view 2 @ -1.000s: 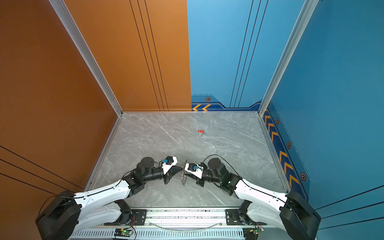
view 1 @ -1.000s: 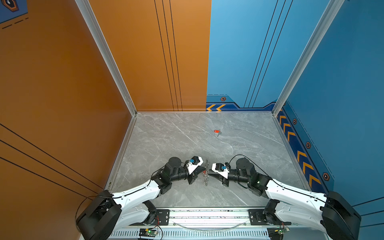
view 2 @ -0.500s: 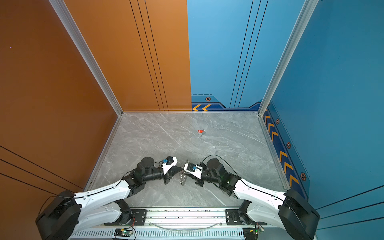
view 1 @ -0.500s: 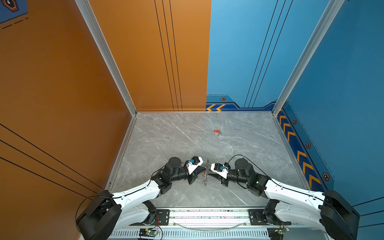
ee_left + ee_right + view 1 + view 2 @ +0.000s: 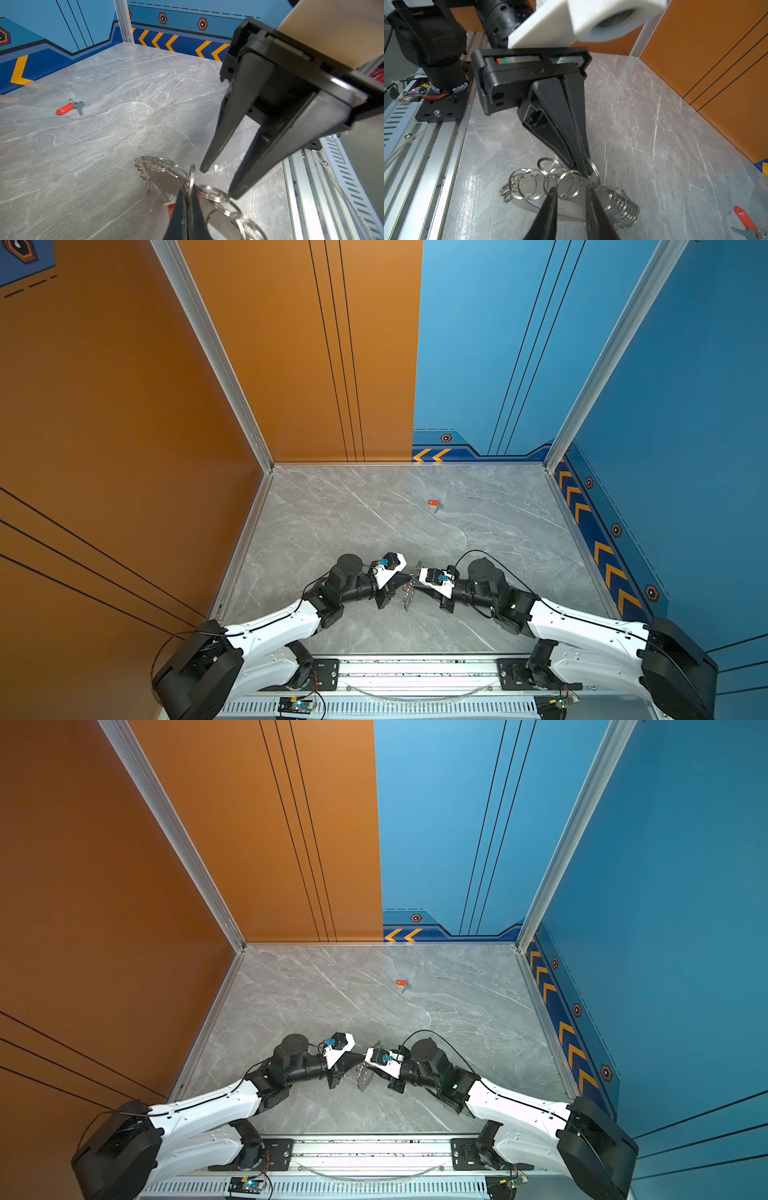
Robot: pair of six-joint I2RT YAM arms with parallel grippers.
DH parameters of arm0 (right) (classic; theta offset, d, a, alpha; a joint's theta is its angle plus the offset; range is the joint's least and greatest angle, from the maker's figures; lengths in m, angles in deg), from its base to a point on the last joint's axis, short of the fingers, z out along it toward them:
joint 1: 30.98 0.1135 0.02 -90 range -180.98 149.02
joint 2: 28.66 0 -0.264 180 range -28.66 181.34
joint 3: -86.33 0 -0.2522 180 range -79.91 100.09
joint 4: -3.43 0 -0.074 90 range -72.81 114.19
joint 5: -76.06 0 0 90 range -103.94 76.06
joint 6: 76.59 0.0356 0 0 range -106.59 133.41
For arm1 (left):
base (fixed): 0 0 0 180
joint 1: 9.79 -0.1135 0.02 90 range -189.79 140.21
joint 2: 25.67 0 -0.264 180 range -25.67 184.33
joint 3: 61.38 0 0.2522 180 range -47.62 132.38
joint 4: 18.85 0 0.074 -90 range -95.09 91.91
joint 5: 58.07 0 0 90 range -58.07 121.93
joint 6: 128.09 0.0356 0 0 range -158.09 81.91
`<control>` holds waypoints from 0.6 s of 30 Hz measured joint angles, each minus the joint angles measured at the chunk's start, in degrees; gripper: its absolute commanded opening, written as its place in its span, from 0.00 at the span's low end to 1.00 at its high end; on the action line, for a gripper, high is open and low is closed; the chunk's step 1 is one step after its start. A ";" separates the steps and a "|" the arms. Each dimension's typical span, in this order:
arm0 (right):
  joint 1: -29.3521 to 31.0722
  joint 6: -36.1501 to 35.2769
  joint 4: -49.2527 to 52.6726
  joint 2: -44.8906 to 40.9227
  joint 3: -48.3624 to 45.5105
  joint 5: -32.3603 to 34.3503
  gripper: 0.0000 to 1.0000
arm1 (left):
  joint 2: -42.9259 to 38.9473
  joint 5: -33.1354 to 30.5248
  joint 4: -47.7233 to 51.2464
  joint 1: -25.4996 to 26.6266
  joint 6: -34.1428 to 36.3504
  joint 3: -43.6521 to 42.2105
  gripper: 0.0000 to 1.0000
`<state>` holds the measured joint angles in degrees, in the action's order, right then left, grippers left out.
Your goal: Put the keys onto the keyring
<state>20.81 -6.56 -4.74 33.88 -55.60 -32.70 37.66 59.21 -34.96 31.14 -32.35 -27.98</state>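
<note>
Silver-ringed keyring (image 5: 166, 178) pinched by closed left gripper (image 5: 584, 166); right gripper (image 5: 219, 181) parted beside it; 1 key (image 5: 70, 107) lies apart.

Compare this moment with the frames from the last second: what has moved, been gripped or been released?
The right gripper crept slightly left, toward the left gripper, its jaws open over the keyring. Nothing was newly taken or let go. Unchanged: the left gripper stays shut on the keyring, and the loose key lies at the far side of the table.
</note>
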 measured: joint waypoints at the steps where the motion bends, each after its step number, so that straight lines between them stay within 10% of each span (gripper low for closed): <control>1: 0.17 -0.13 0.00 0.00 0.00 0.00 0.28 | 0.02 0.00 0.00 0.00 0.00 0.00 0.00; 18: 2.84 -1.07 0.04 2.10 1.84 5.73 0.29 | 0.02 0.00 0.00 0.00 0.00 0.02 0.00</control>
<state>23.65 -7.63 -4.70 35.98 -53.76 -26.97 37.68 59.21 -34.96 31.14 -32.35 -27.96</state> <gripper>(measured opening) 0.292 0.046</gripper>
